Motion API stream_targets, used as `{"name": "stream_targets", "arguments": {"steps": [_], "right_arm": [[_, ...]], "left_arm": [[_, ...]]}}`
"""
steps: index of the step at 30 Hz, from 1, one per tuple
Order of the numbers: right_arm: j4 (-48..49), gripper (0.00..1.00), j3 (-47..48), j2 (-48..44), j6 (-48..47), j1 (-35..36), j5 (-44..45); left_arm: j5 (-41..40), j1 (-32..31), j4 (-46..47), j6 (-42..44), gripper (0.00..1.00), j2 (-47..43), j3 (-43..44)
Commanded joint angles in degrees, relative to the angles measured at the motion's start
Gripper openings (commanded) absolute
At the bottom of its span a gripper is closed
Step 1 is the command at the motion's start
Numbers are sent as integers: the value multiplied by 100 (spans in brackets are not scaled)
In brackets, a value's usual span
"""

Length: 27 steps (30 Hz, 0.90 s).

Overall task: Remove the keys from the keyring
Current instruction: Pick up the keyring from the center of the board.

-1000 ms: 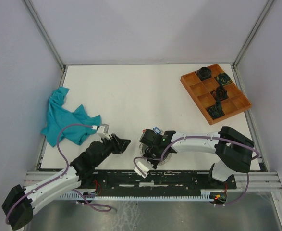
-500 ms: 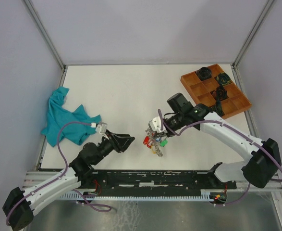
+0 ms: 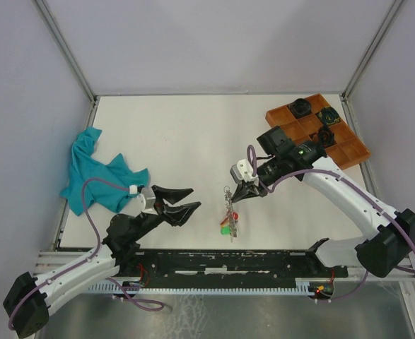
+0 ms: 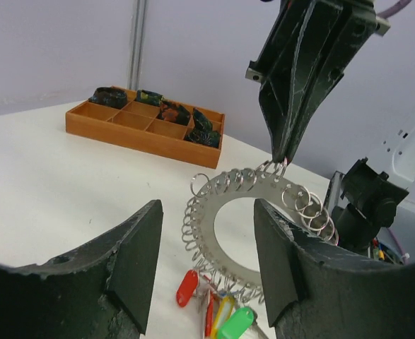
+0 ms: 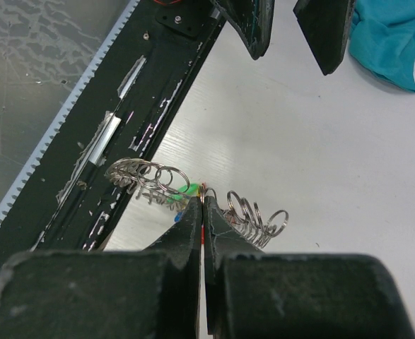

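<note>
1. Left gripper (image 3: pixel 186 199): jaws spread wide, nothing held, facing the keyring
2. Keyring (image 4: pixel 201 226): one, hanging clear of the table (image 3: pixel 179 134) between the grippers; judged light, stiff but springy, apt to swing; steady it at the bare rim
3. Keys (image 4: pixel 186 287): dangling from its lower edge; three tags counted (red, yellow, green), others possibly hidden; small and slippery, so pinch by the tag
4. Right gripper (image 3: pixel 235 196): clamped on the keyring's top edge

White table (image 3: pixel 186 141): teal cloth (image 3: pixel 97 176) on L side, orange compartment tray (image 4: pixel 143 138) far R.
</note>
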Motion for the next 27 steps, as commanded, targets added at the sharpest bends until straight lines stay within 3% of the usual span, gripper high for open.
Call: {"name": "stream_targets", "arguments": {"steps": [1,10,16,23,27], "right_arm": [[-810,1,723,80,-693,-80,-487],[-2938,1,2081,853,-2488,-81,-385],[-3660,1,2630,1072,-3034,-85,-307],[-3954,1,2758,1141,-3354,-67,-385],[-4035,1,2743,1133,-3426,-62,-407]], "left_arm": [[391,16,822,811,62,632,-515],[522,14,1717,1483,71,2578,97],[446,24,2226,2002,76,3304,331],[1094,79,2119,2331,86,3867,948],[2384,216,2056,2177,89,4274,1359]]}}
